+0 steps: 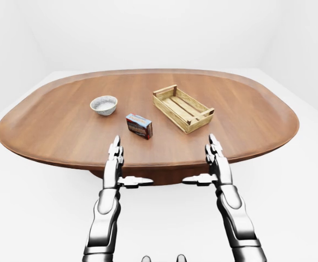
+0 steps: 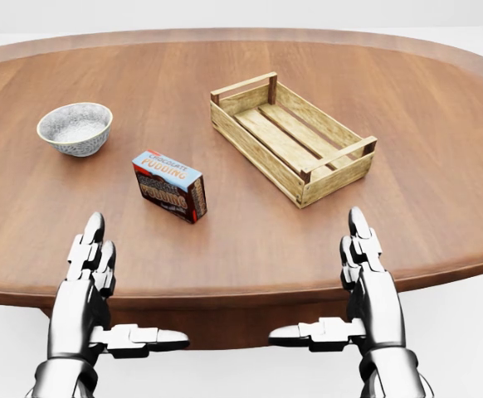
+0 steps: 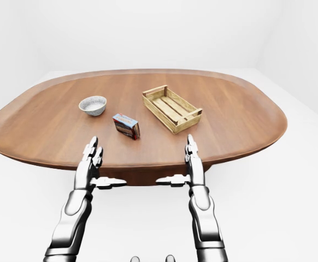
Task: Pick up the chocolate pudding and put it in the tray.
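Note:
The chocolate pudding box (image 2: 170, 185), blue-topped with dark sides, stands on the brown oval table (image 2: 441, 124) left of the middle in the head view. To its right lies the slatted wooden tray (image 2: 290, 136), set at an angle and with nothing in it. My left hand (image 2: 109, 290) hovers at the table's near edge, below and left of the box, fingers straight and thumb out. My right hand (image 2: 341, 286) is held the same way below the tray's near corner. Both hands are open and hold nothing.
A grey speckled bowl (image 2: 75, 128) sits on the table to the left of the pudding box. The table's rim (image 2: 241, 292) runs just under my fingertips. White floor and walls surround the table (image 1: 306, 180).

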Controlling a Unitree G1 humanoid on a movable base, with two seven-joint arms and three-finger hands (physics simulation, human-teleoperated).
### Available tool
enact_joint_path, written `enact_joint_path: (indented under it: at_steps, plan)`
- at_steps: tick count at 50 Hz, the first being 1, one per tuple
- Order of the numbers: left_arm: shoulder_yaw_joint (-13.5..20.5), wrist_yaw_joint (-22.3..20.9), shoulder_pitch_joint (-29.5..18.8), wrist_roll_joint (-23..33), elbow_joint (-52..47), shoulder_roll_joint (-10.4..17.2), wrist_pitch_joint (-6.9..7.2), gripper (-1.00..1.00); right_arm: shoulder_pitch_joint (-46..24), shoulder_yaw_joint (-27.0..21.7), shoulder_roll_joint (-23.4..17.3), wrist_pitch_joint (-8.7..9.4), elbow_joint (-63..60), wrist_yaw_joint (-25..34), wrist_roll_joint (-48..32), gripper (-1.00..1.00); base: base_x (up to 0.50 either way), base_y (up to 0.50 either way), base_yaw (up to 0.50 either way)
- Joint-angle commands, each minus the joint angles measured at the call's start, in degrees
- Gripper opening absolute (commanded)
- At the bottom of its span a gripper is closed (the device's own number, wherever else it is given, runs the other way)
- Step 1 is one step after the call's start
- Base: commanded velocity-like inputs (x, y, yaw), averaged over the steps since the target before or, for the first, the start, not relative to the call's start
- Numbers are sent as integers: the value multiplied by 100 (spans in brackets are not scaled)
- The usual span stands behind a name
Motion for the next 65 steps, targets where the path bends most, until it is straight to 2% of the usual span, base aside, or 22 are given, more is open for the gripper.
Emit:
enact_joint_path:
  at_steps: [1,13,15,24,28,33,36,43,52,55,59,60,62,64,65]
  plan:
    - [148,-116,-57,-81,95,71,-3,100,-93,-168,-80,47,176,133,139,100,0,0,0]
    - [141,-124,-43,-83,54,73,33,100,-78,-162,-81,70,115,129,137,100,0,0,0]
    - [146,-124,-65,-84,115,74,-6,100,-67,-163,-80,73,87,123,140,100,0,0,0]
    - [142,-128,-53,-80,117,74,-21,100,-51,-132,-86,-8,101,103,34,100,0,0,0]
    - [129,-118,-32,-77,7,68,72,100,-64,-138,-89,-13,138,111,22,100,0,5,0]
    - [144,-130,-60,-82,110,76,-2,100,-72,-137,-85,4,128,109,16,100,0,35,0]
    - [139,-127,-44,-82,46,75,46,100,-78,-142,-84,29,127,108,26,100,0,45,0]
    - [141,-128,-35,-83,30,74,53,100,-57,-139,-79,52,88,106,31,100,0,45,0]
    - [143,-132,-50,-81,98,75,-1,100,-70,-139,-81,56,102,114,40,100,0,43,0]
    - [131,-122,-30,-77,-25,69,104,100,-70,-146,-82,29,130,123,54,100,0,3,0]
    - [131,-124,-29,-75,-27,69,105,100,-36,-143,-85,24,19,88,13,100,0,0,0]
    - [132,-124,-29,-76,-28,68,108,100,-9,-141,-93,-71,-56,26,-75,100,0,0,0]
    - [132,-126,-29,-78,-27,68,107,100,29,-143,-108,-138,-265,-58,-214,100,0,0,0]
    - [131,-128,-29,-74,-27,69,107,100,63,-144,-117,-158,-475,-114,-348,100,0,0,0]
    - [133,-124,-29,-76,-26,67,104,100,134,-146,-105,-112,-830,-153,-399,100,0,0,0]
